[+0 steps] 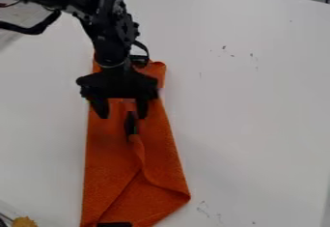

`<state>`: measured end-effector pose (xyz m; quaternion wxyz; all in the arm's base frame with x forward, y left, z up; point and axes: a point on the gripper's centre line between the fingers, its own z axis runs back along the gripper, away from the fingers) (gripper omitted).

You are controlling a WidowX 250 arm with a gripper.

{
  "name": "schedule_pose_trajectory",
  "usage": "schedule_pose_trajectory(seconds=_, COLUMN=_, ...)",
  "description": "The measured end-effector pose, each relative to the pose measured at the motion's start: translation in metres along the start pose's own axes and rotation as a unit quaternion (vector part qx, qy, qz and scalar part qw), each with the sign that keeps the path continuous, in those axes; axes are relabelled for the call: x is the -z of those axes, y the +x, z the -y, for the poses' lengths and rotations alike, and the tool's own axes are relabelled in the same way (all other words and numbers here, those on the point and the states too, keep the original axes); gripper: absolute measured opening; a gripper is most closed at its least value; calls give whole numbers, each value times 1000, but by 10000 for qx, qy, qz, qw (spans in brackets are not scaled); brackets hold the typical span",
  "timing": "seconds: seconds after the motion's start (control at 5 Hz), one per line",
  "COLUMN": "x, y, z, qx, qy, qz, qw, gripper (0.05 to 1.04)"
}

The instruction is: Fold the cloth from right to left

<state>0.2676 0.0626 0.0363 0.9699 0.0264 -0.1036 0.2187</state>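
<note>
Currently, the near end of the orange cloth (106,163) carries a black piece (115,224) at the bottom edge of the camera view, with a yellow item (24,222) to its left on the tabletop (258,124). Just beyond, the cloth bulges to the right in a rounded corner (183,195), and a diagonal crease runs up from the near end to meet a curled fold edge. Treat this corner as the likely remaining work: the fold appears largely made, but the right side flares out of line. Farther on, a slim dark piece (130,124) lies on the cloth near the top of the curled edge; its nature cannot be determined. Above it hangs the claw (121,111), spread, its two tips apart and no fabric visibly pinched. To finish well, raise the claw clear before shifting it, so that the tips do not drag the upper layer. Grip only the loose layer, carry it low towards the left edge, and release it flat. At the far end, the cloth extends behind the claw; check that this part follows without twisting.
</note>
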Motion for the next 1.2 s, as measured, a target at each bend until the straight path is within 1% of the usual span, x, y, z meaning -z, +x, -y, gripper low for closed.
schedule_pose_trajectory(seconds=0.2, x=-6, y=1, z=-8, qx=104, qy=175, qz=12, qw=9998, gripper=1007)
schedule_pose_trajectory(seconds=0.4, x=-10, y=2, z=-23, qx=241, qy=347, qz=-91, qw=9991, gripper=1001)
schedule_pose_trajectory(seconds=0.6, x=-20, y=15, z=-19, qx=624, qy=483, qz=1, qw=9969, gripper=1001)
schedule_pose_trajectory(seconds=0.8, x=-34, y=29, z=-8, qx=880, qy=451, qz=85, qw=9951, gripper=1001)
schedule_pose_trajectory(seconds=1.0, x=-37, y=35, z=2, qx=1036, qy=354, qz=90, qw=9939, gripper=1001)
schedule_pose_trajectory(seconds=1.2, x=-30, y=35, z=6, qx=1157, qy=230, qz=43, qw=9930, gripper=1001)
